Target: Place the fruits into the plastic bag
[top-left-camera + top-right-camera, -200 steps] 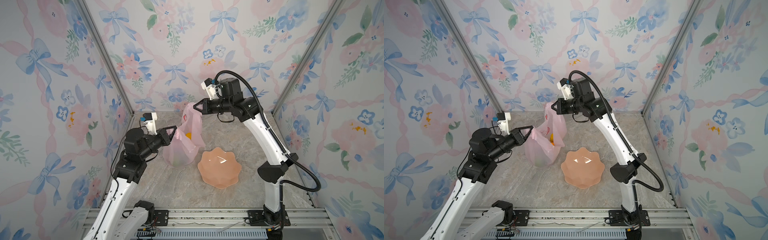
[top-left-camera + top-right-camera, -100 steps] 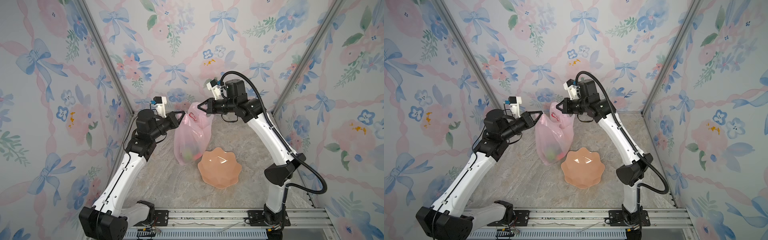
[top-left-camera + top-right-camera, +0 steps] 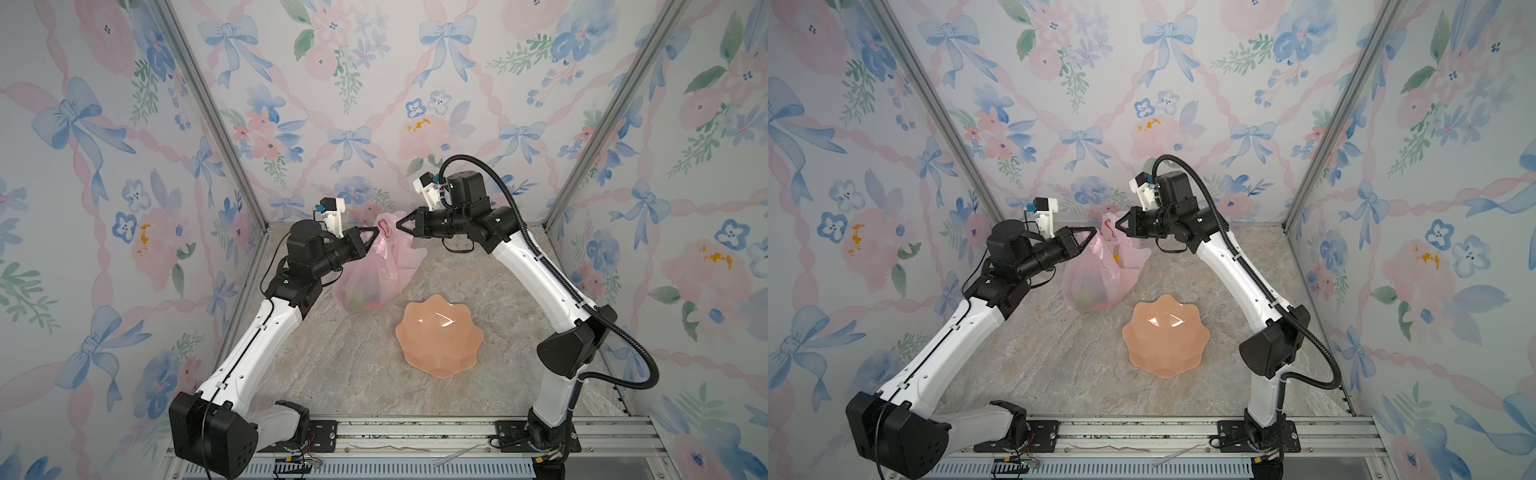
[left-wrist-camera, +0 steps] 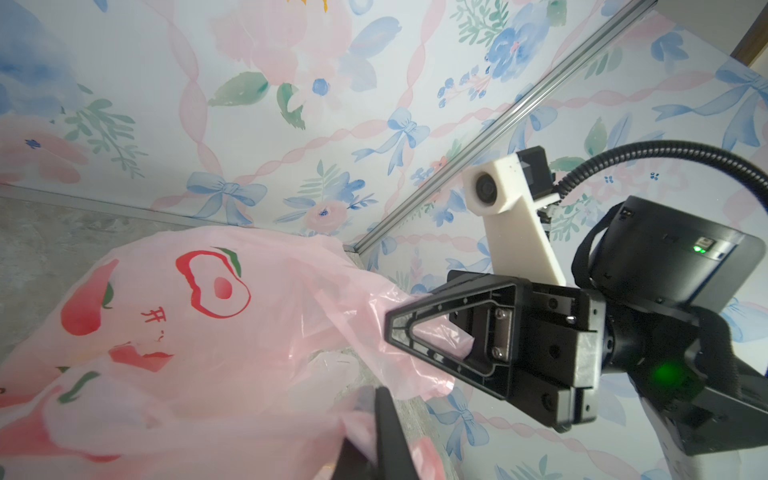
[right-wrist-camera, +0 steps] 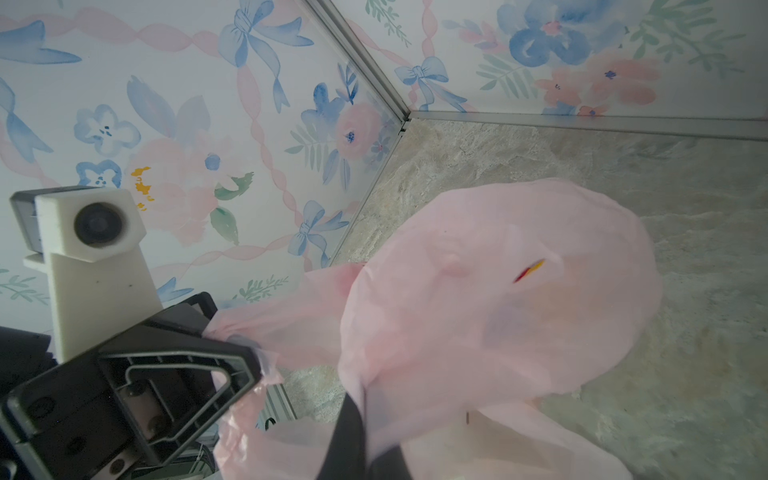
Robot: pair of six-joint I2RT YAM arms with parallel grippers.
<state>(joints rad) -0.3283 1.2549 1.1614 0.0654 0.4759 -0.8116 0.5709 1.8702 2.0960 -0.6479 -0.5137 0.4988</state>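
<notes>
Holds the bag (image 3: 376,272) by its top at the back of the table (image 3: 353,382), from two sides. Clamps fully on one side of that top with the left gripper (image 3: 375,240), on the opposite side with the right gripper (image 3: 399,226) — only thin pink film in each pinch, nothing else. Hangs low in between, belly touching the table or just clear of it; hard to tell which. Carries the fruits (image 3: 365,300) down in the belly, visible through the film as a green and red blur. None seen loose on the table or in the bowl (image 3: 439,336), just beside the bag toward the front. Looks close to done.

Plenty to lose from here, though. Slick film in a narrow pinch: apt to slip free under the load on any jerk or quick lift. With one side lost, tips the mouth sideways and spills fruits across the table. If pulled wider apart, stretches the film at the pinches, maybe tears it. If let go on both sides at once, slumps with the mouth gaping low, free for round fruits to roll out. If swung forward, knocks the bowl. Shows a red-yellow streak (image 5: 530,270) on the film in the right wrist view — print or slit, impossible to say; if a slit, liable to run under load.
</notes>
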